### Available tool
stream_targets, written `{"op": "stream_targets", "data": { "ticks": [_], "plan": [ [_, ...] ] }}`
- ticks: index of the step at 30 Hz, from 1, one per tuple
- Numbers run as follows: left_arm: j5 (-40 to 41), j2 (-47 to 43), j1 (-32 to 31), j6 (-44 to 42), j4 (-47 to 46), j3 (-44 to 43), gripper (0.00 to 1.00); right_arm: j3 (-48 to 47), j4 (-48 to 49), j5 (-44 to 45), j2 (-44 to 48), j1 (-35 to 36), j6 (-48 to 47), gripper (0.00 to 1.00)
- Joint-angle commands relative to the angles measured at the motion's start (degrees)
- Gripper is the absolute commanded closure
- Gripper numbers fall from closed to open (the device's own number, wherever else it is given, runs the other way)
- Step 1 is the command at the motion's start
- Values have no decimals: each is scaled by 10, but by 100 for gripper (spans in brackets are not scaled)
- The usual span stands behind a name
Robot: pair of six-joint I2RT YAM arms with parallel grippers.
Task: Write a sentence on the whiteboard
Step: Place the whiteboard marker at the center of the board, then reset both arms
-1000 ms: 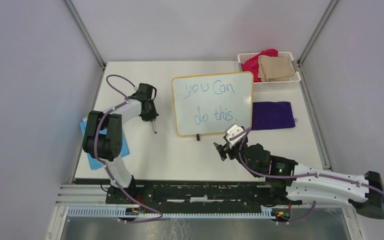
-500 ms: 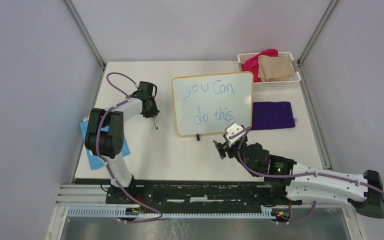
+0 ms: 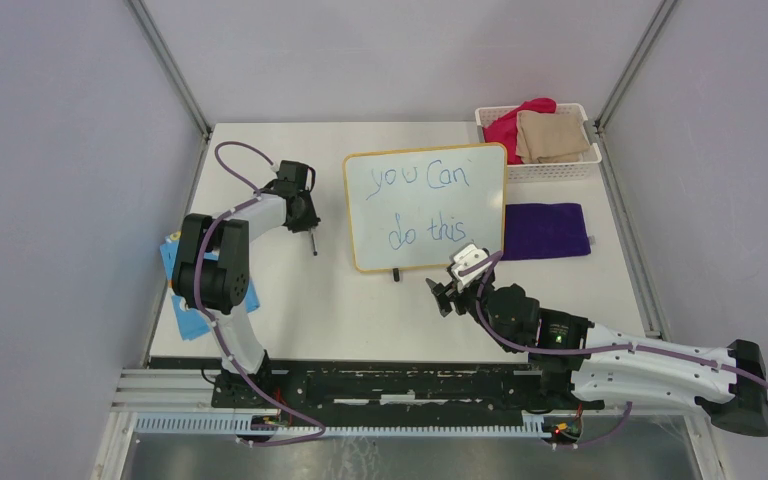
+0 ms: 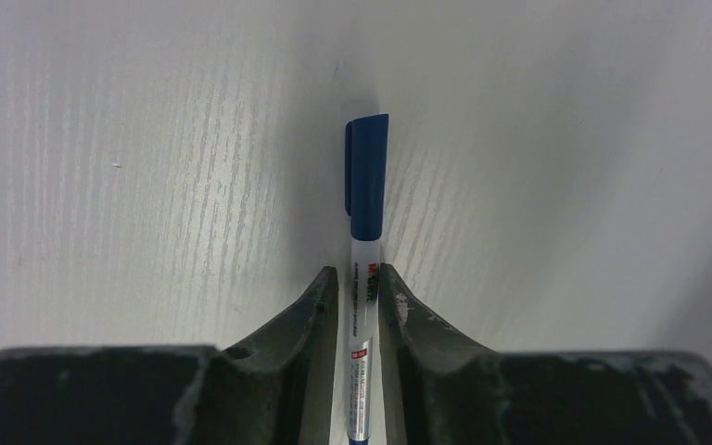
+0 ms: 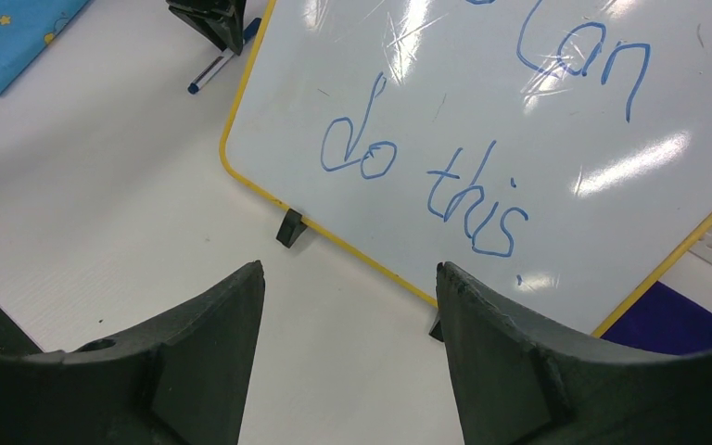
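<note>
Left claw (image 4: 359, 287) straddles capped blue marker (image 4: 367, 176) on counter (image 4: 148, 139); cannot tell if clamped or loose. Right claw (image 5: 348, 278) wide apart, empty, facing whiteboard (image 5: 445, 111).

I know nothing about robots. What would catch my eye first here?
The yellow-rimmed whiteboard at mid-table stands out first, with its blue handwritten sentence "you Can do this." To its left, the left gripper straddles a capped blue marker. The right gripper sits open just before the board's near edge.
</note>
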State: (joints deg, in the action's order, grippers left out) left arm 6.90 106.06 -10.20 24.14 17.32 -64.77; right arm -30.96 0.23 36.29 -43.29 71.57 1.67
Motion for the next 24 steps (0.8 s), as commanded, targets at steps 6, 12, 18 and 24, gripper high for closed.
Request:
{"op": "stream_targets", "data": {
  "ticks": [6,12,18,24],
  "plan": [
    [1,34,1,-13,37,20,67,-30,-1,26,10,1,8,27],
    [0,20,0,-11,34,22,65,-30,-1,26,10,1,9,27],
    [7,-6,0,-7,31,30,58,-32,-1,28,6,2,9,27],
    [12,-31,-1,-1,29,35,49,-35,-1,27,4,2,10,27]
  ]
}}
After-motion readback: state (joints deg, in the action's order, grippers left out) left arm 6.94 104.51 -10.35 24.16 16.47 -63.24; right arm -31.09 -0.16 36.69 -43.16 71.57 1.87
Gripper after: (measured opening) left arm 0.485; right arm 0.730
